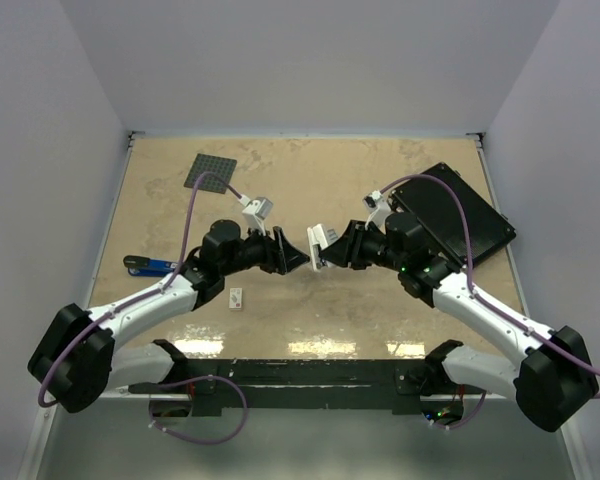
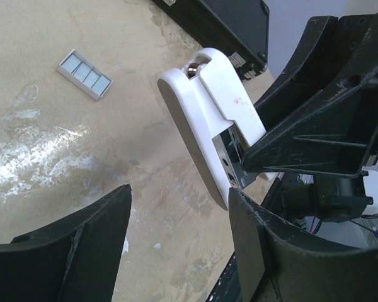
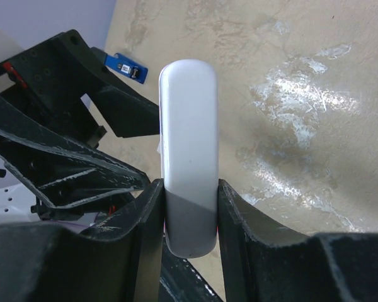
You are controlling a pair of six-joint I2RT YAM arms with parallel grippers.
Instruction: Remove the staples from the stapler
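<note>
The blue stapler (image 1: 150, 265) with its black base lies on the table at the far left, apart from both grippers; it also shows in the right wrist view (image 3: 122, 65) at the upper left. No staples show. My right gripper (image 1: 322, 250) (image 3: 189, 192) is shut on a white-and-silver elongated tool (image 3: 188, 145) and holds it above the table's middle. My left gripper (image 1: 296, 257) (image 2: 179, 204) is open and empty, facing the right one, with the end of the white tool (image 2: 208, 107) just beyond its fingertips.
A black flat case (image 1: 450, 212) lies at the back right. A dark grey square mat (image 1: 210, 172) lies at the back left. A small white tag (image 1: 237, 297) lies near the left arm. A small white piece with grey cells (image 2: 84, 73) lies on the table.
</note>
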